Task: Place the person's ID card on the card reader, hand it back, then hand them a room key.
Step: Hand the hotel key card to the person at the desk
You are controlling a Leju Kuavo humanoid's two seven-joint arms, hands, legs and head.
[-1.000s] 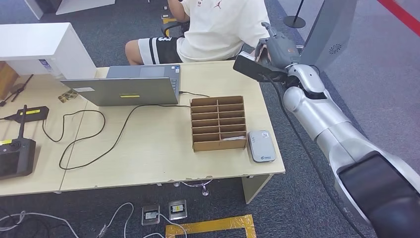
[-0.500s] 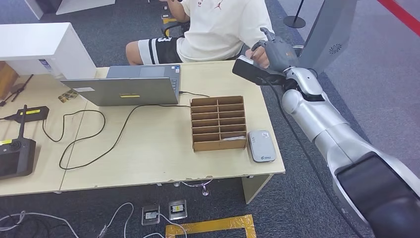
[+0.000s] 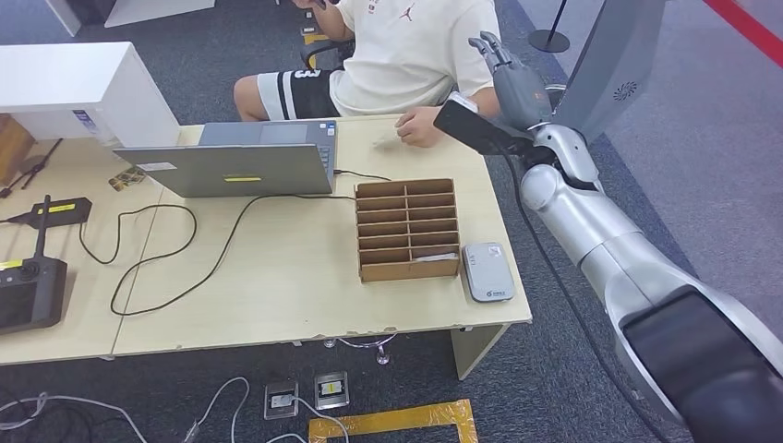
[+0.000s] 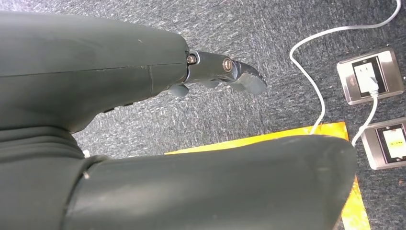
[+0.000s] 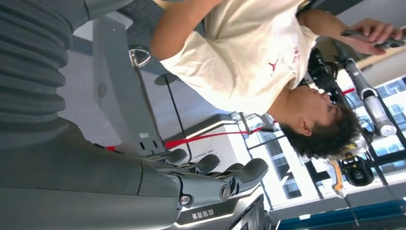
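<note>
Since the earlier frames, the right hand (image 3: pixel 512 83) has lifted away from the person's hand (image 3: pixel 420 126) and now stands higher in the upper right of the head view. Its fingers are stretched upward and apart with nothing between them. The right wrist view agrees, showing the dark fingers extended and empty below the person's cream shirt (image 5: pixel 249 57) in the picture. The person's hand has come down and to the left. It now rests on the far edge of the table (image 3: pixel 277 295), right of the laptop (image 3: pixel 231 168).

A small pale flat thing (image 3: pixel 383 141) lies on the table just left of that hand. It is too small to tell whether it is the ID card.

The card reader (image 3: pixel 487 271), a pale grey slab, sits at the lower right of the table. It is just beside the cardboard sorter box (image 3: pixel 407 229), and nothing lies on it. A white card (image 3: pixel 434 257) lies in the box's lowest right compartment.

In the left wrist view, the left hand (image 4: pixel 95 62) hangs over grey carpet near floor sockets (image 4: pixel 368 76). Its finger and thumb are apart and hold nothing.
</note>
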